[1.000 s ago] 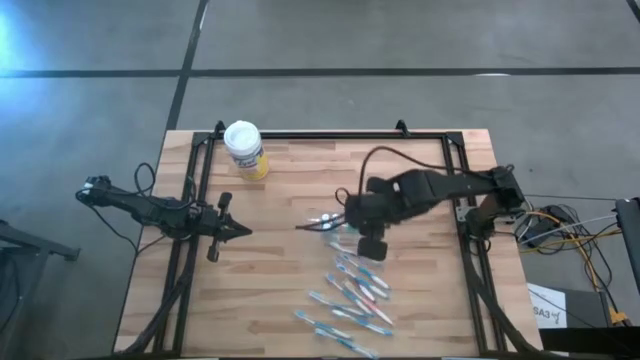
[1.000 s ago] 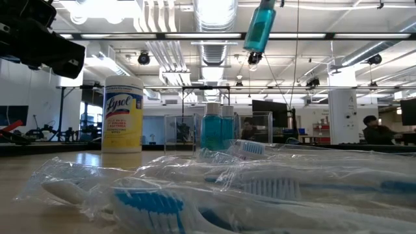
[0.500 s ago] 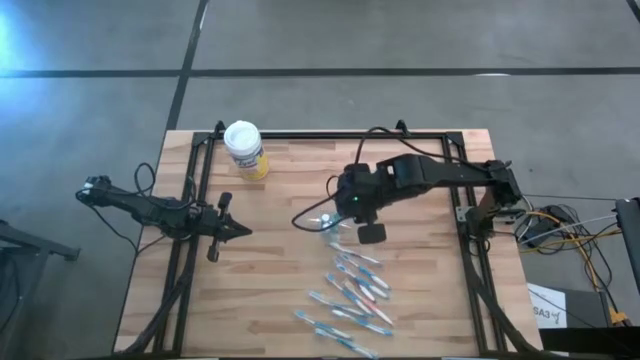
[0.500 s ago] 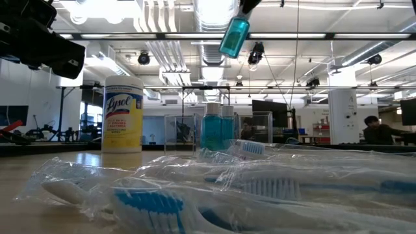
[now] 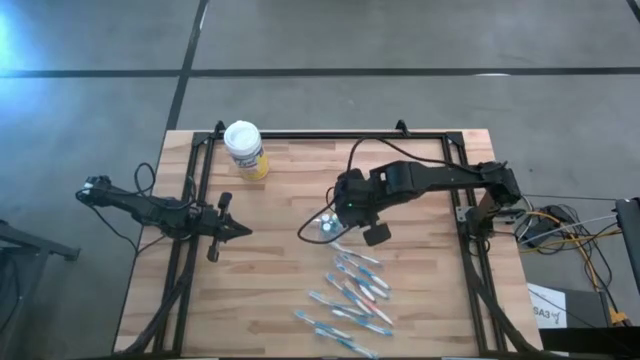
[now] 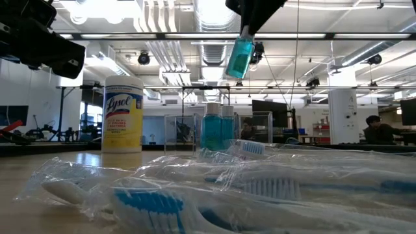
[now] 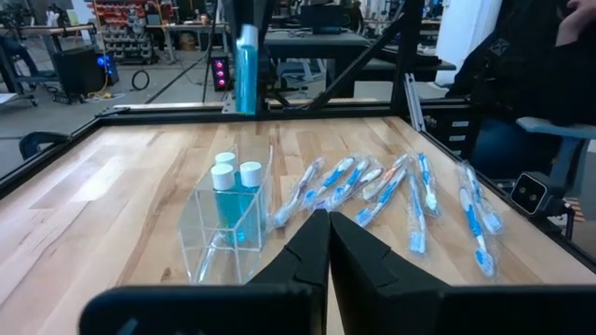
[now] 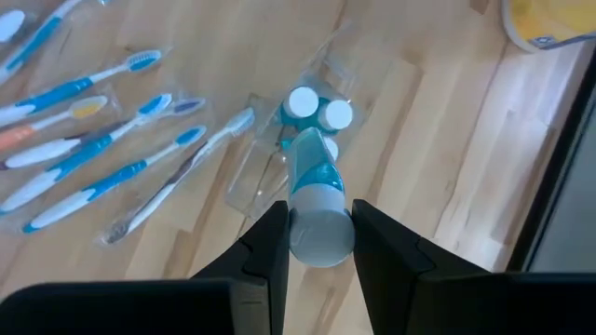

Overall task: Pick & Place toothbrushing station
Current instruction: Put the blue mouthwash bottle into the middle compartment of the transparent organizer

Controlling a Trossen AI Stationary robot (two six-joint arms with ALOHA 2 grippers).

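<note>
holding a blue bottle (image 8: 313,200) by its white cap end, r gripper (image 8: 317,244) jaws part open, clamped on it, above the clear holder (image 7: 226,237), mid-table. holder already has three bottles (image 7: 233,198). prob best: keep bottle vertical, line up w/ free slot, lower slow, miss the caps. toothbrushes (image 5: 352,295) just beside, canister (image 5: 244,150) well apart. l gripper (image 5: 238,231) shut, empty, idle at left edge.
</note>
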